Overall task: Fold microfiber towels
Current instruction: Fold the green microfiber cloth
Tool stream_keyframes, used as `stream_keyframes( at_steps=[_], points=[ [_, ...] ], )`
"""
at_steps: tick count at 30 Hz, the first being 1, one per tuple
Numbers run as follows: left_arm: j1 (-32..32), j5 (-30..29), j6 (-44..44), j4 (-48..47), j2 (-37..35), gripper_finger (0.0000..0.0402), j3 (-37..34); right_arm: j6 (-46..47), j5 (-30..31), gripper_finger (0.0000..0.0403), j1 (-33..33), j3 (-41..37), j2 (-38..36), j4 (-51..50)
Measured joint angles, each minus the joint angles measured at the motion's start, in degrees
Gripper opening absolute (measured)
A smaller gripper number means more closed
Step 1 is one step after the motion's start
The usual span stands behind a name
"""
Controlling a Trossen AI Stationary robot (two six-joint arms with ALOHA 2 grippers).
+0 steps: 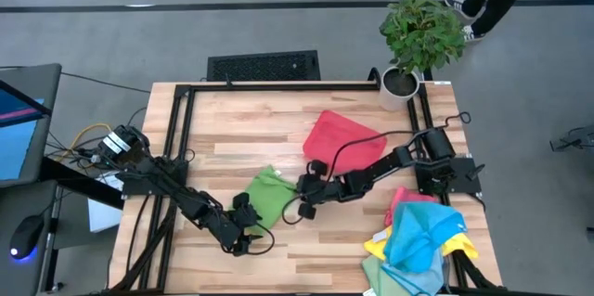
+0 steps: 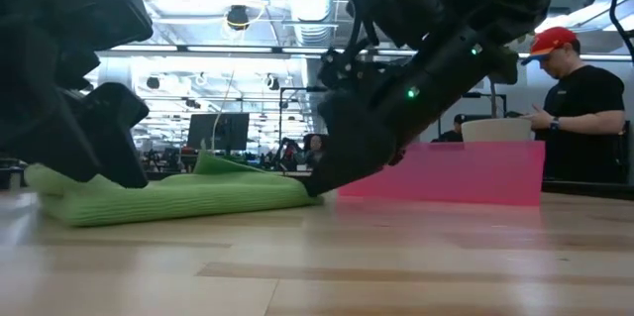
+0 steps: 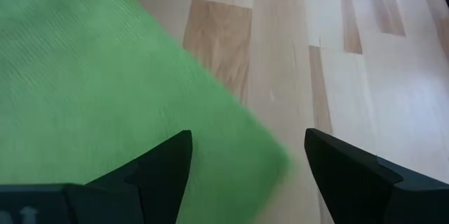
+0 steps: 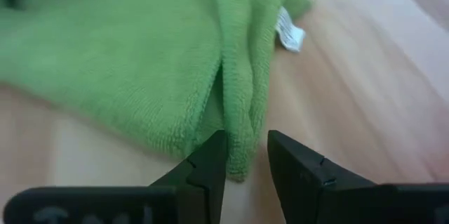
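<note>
High view, largest item first: your bench [image 1: 213, 134], a pale wooden top inside a black frame. At its far right corner stands a potted plant [image 1: 419, 41]. A red tray [image 1: 342, 138] lies right of centre toward the far edge. At the near right corner you have a pile of microfiber towels [image 1: 422, 240] in light blue, yellow, pink and pale green, partly overhanging the near edge.

Next, the green towel [image 1: 269, 194], bunched and partly folded, sits near the middle of the bench toward the near edge. A white label [image 4: 289, 36] shows at one hem.

Your left gripper [image 1: 246, 229] is low at the towel's near-left side; its wrist view shows the fingers [image 3: 158, 175] spread wide, with one corner of the cloth lying between them and nothing held.

Your right gripper [image 1: 306, 194] is at the towel's right edge. Its fingers [image 4: 207, 164] stand close together with only a narrow gap, and a folded edge of the green cloth sits in that gap.
</note>
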Motion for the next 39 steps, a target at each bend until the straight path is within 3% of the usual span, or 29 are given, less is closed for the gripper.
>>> stream_keyframes(
  at_steps=[10, 18, 24, 31, 35, 39],
  points=[
    [0.01, -0.57, 0.41, 1.11, -0.01, 0.0270, 0.04, 0.02, -0.30, 0.0132, -2.11, 0.82, -1.67, -0.63],
    [1.72, -6.07, 10.43, 1.45, -1.49, 0.0270, 1.51, -0.07, -0.05, 0.0132, -2.59, 0.71, -5.03, -2.94],
    [4.18, -5.48, 10.94, 3.90, -1.49, 0.0270, -0.18, -0.44, -0.11, 0.0132, -1.80, 0.70, -5.46, -5.70],
    [3.58, -3.27, 7.32, 2.97, -1.44, 0.0270, -2.01, -1.47, 9.68, 0.0132, -0.23, 0.57, -13.81, -16.01],
    [2.79, -1.59, 7.16, 2.44, -1.44, 0.0270, -2.03, -2.70, 18.23, 0.0128, -0.98, 0.78, -19.03, -21.48],
    [2.12, -1.43, 7.10, 1.74, -1.44, 0.0270, -2.05, -1.24, 18.09, 0.0116, -5.61, 0.66, -19.46, -28.77]
  ],
)
